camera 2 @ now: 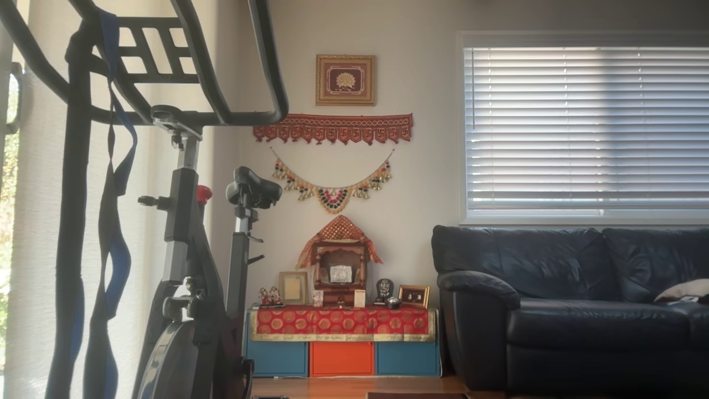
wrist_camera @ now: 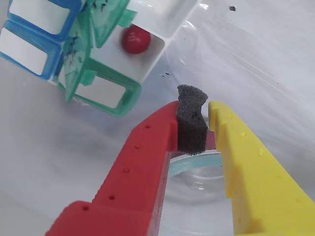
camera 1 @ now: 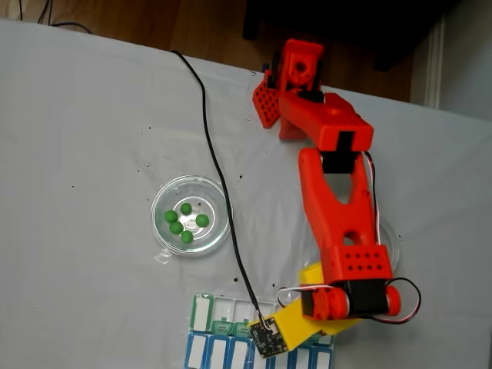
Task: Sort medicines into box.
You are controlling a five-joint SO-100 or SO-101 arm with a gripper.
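While your end effector (wrist_camera: 197, 129) hovers with its red and yellow jaws narrowly parted around only a dark foam pad (wrist_camera: 191, 123), the box (wrist_camera: 93, 54) lies just beyond its tips in the wrist view, one dark red pill (wrist_camera: 136, 39) resting in an open white compartment. Well to the left in the fixed view, five green pills (camera 1: 184, 223) sit in a glass dish (camera 1: 165, 196) on the surface (camera 1: 92, 138).

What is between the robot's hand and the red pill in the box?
In the wrist view, only bare table and the white compartment wall separate the hand from the red pill in the box.
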